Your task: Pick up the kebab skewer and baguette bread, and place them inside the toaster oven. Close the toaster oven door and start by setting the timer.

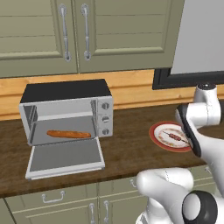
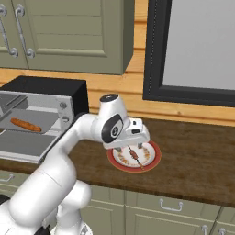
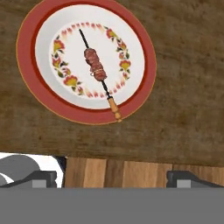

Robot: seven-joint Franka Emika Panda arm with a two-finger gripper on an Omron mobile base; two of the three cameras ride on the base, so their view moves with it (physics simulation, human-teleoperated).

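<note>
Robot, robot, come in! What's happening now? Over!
Gripper open, above the plate. Kebab skewer lying on it, untouched. Baguette bread inside the toaster oven, door down. Nothing blocking.

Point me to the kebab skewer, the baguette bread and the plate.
kebab skewer (image 3: 95, 65): hand view, on the meat chunks.
baguette bread (image 1: 68, 134): left base view, middle of the loaf.
plate (image 3: 30, 61): hand view, red rim.

skewer (image 3: 95, 68): thin dark stick, reddish-brown meat chunks at mid-length, tan handle end over the rim; lies flat, diagonally across a plate on the counter
baguette (image 1: 68, 134): long slim orange-brown loaf, tapered ends; lies flat, lengthwise inside the oven
oven (image 1: 65, 92): boxy, silver, black top, three knobs stacked at right
door (image 1: 64, 158): open, folded down flat
</note>
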